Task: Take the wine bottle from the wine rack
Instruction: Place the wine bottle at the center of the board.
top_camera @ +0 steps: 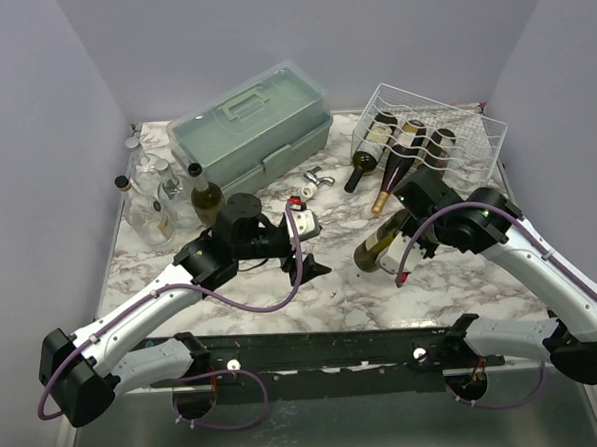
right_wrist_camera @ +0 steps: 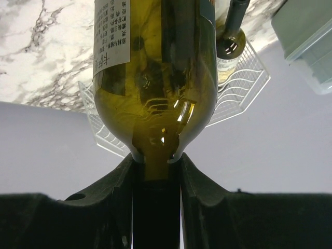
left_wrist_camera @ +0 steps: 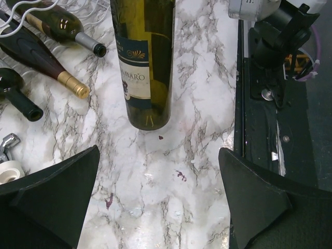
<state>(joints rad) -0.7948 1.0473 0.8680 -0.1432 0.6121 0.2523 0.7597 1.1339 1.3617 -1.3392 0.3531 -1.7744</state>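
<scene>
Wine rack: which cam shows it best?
Top external: the whole rack shows, all four sides and the cradles. Left wrist catches only bits of wire at the frame's top-left corner. Right wrist shows parts of the grid on both sides of the held bottle.

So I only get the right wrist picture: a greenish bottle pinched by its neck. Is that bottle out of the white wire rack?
Observer: Yes. From above, the wine bottle in the right gripper is in front of the wine rack, over the marble table and clear of the wires.
Operator: Are any bottles lying in the rack?
Observer: Three bottles lie in its cradles, with their necks poking out toward the arms.
Operator: And the other arm?
Observer: The left gripper is open and empty, with the held bottle's base just ahead of it.
</scene>
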